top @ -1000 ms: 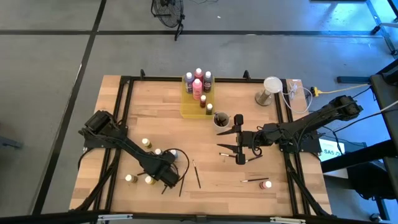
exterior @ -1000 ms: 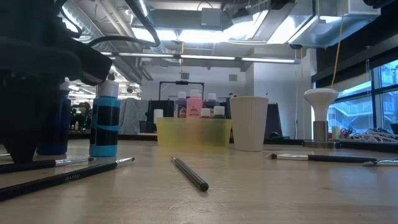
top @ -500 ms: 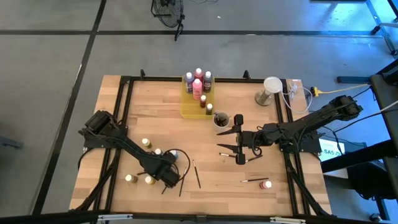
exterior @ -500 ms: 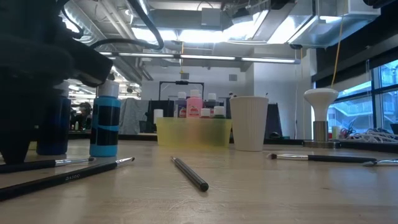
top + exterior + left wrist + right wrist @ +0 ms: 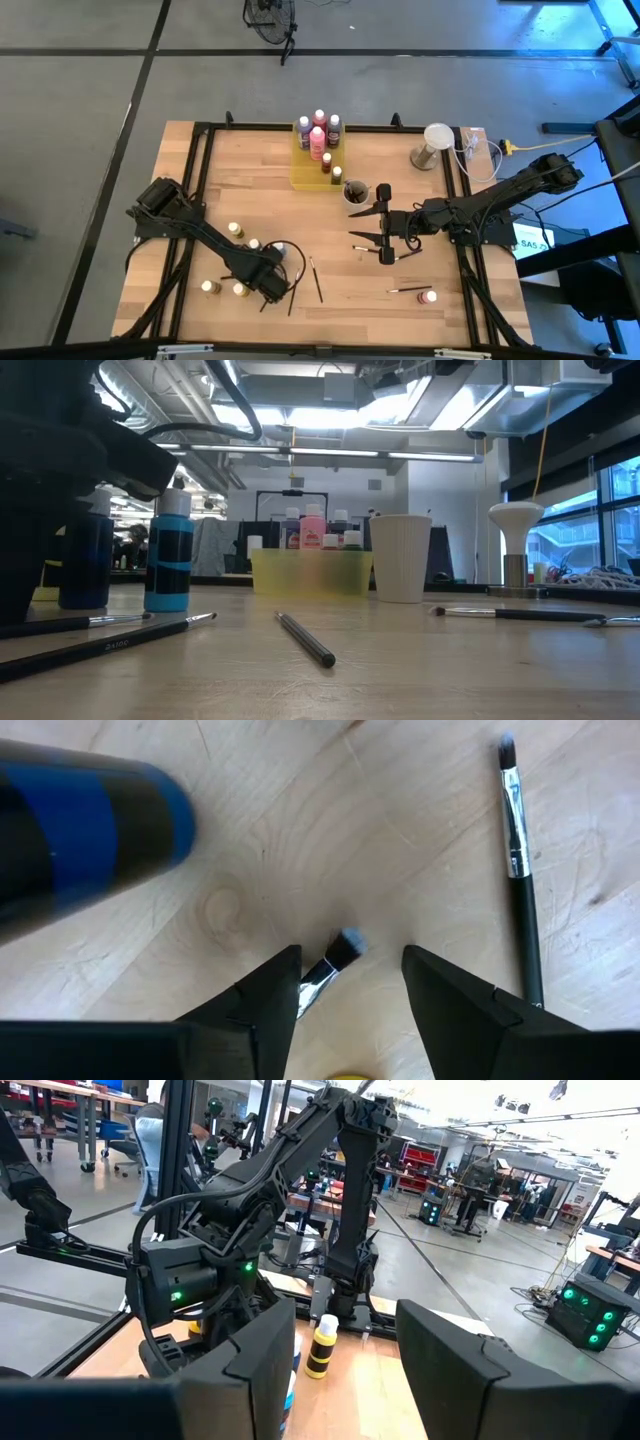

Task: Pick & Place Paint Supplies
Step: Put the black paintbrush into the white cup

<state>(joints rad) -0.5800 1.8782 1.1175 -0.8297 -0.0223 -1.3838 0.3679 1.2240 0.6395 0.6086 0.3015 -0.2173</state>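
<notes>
My left gripper [image 5: 272, 287] points down close over the table's near left part, open, its fingers on either side of the pale bristle end of a thin dark brush [image 5: 338, 952] that lies flat on the wood. A blue paint bottle [image 5: 85, 825] stands beside it, and another brush [image 5: 520, 870] lies on the other side. Small bottles [image 5: 240, 290] stand around this gripper. My right gripper [image 5: 362, 224] hovers level above the table's middle, open, with nothing between its fingers [image 5: 345, 1370]. The yellow tray [image 5: 306, 172] at the far middle holds several bottles. My left gripper comes from above with the brush's bristle end [image 5: 345, 945] in the gap between its fingers. The brush's metal collar [image 5: 312, 985] runs close beside one finger; whether it touches, I cannot tell. The brush lies flat on the table.
A ribbed cup [image 5: 357, 194] stands near the tray. A white lamp-like stand [image 5: 436, 142] is at the far right. More brushes [image 5: 315, 278] [image 5: 408, 290] and a bottle [image 5: 430, 297] lie near the front edge. Bare wood lies at the far left.
</notes>
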